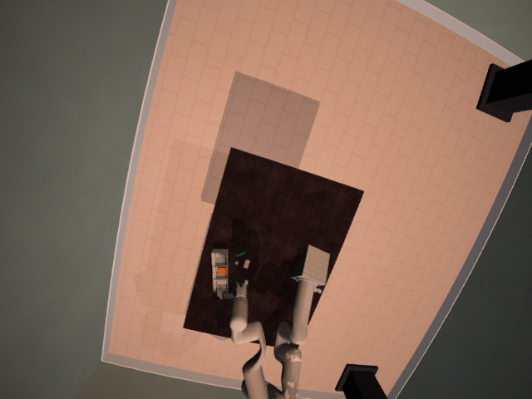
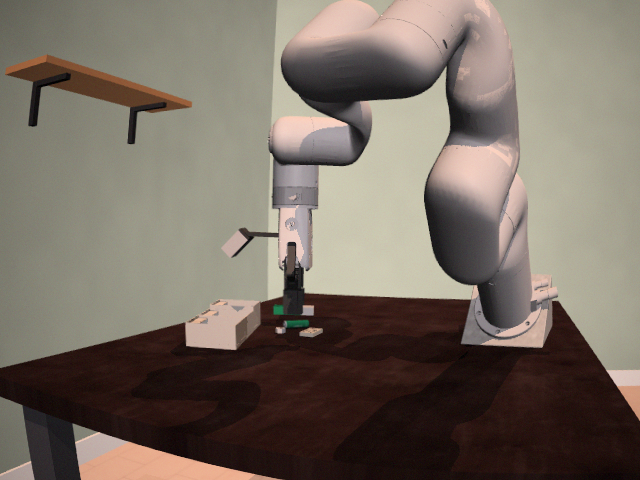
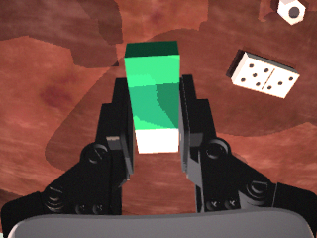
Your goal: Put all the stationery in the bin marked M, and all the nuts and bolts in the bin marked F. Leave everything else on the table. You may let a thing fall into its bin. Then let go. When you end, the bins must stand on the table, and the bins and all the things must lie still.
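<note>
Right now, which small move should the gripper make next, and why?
Probably carry the green-and-white block, likely an eraser, sideways towards the bins: the gripper is shut on it, above the table.

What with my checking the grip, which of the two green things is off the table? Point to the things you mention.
The green-and-white block [image 1: 237, 282] [image 2: 278, 310] [image 3: 155, 101], held between the jaws; the green cylinder [image 1: 240, 253] [image 2: 296, 323] lies on the table [image 1: 292, 193] [image 2: 310, 413] [image 3: 158, 190].

Top shot's pretty dim, with the table [image 1: 283, 206] so dark that small stuff gets lost, and a hard-edged grey shadow on the floor toward 12 o'clock. The side view's brighter, table [image 2: 330, 392] streaked with arm shadows. Close-up's warmest: the block's [image 3: 158, 141] white end looks blown out.
</note>
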Robot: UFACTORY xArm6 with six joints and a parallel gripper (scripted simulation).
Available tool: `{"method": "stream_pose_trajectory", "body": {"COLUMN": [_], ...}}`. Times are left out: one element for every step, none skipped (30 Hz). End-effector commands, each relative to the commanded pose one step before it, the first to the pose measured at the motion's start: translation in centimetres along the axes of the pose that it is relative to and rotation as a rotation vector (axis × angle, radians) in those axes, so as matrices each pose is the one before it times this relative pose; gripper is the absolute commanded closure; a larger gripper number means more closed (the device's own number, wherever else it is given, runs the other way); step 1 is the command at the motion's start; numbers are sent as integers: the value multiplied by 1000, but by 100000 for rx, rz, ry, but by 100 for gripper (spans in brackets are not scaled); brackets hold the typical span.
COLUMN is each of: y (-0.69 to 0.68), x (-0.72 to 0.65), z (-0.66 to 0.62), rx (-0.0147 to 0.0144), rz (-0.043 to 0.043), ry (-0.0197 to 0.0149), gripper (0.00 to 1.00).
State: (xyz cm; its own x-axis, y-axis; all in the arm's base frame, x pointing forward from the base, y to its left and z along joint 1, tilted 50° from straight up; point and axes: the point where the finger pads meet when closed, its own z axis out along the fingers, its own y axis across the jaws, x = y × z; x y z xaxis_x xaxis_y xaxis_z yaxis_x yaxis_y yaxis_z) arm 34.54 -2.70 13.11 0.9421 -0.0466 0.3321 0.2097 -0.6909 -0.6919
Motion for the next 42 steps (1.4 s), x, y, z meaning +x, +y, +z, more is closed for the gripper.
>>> {"method": "stream_pose_trajectory", "body": {"y": [3, 0, 1, 0, 1, 0, 0, 0, 0, 0, 0, 0, 0, -3, 0, 0, 0, 0, 0, 234, 235, 235, 235, 236, 236, 236, 213, 1, 235, 262, 289, 315, 334, 356, 0, 0, 359, 410, 419, 438, 444, 458], "x": [77, 0, 1, 0, 1, 0, 0, 0, 0, 0, 0, 0, 0, -11, -2, 0, 0, 0, 0, 551, 551, 551, 551, 551, 552, 552, 499, 1, 552, 540, 526, 510, 498, 492, 0, 0, 475, 437, 428, 420, 404, 388], "z": [-1077, 0, -2, 0, 8, -3, -2, -1, -1, 0, 0, 0, 0, -400, -250, 0, 0, 0, 0, -1, 0, 1, 1, 0, 0, 0, 0, -1, 0, 0, 0, 0, 0, -2, 0, 0, 1, 0, 1, -1, 1, 1], "rx": [-84, 0, 1, 0, -2, 1, 0, 0, 0, 0, 0, 0, 0, -2, -2, 0, 0, 0, 0, -1, -1, -1, -1, -1, -1, -1, -1, 1, -1, -1, -1, -19, -42, -55, 0, 0, 108, -152, -111, -45, -33, -54], "rz": [-130, 0, 0, 0, 0, 0, 0, 0, 0, 0, 0, 0, 0, 0, 0, 0, 0, 0, 0, 0, 0, 0, 0, 0, 0, 0, 0, 0, -5000, -5000, -5000, -3673, -2826, -3354, 0, 0, -10113, -2292, -2451, -3212, -3539, -3578], "ry": [161, 0, 0, 0, 0, 0, 0, 0, 0, 0, 0, 0, 0, -1, -1, 0, 0, 0, 0, 3, 3, 3, 3, 3, 3, 3, 3, 0, 3, 3, 3, 11, 4, -8, 0, 0, 14, -17, -20, -23, -22, -16], "gripper": [100, 100, 100, 100, 100, 100, 100, 100, 100, 100, 100, 100, 100, 100, 100, 100, 100, 100, 100, 100, 100, 100, 100, 100, 100, 100, 100, 100, 100, 100, 100, 100, 100, 100, 100, 100, 100, 100, 100, 100, 100, 100]}}
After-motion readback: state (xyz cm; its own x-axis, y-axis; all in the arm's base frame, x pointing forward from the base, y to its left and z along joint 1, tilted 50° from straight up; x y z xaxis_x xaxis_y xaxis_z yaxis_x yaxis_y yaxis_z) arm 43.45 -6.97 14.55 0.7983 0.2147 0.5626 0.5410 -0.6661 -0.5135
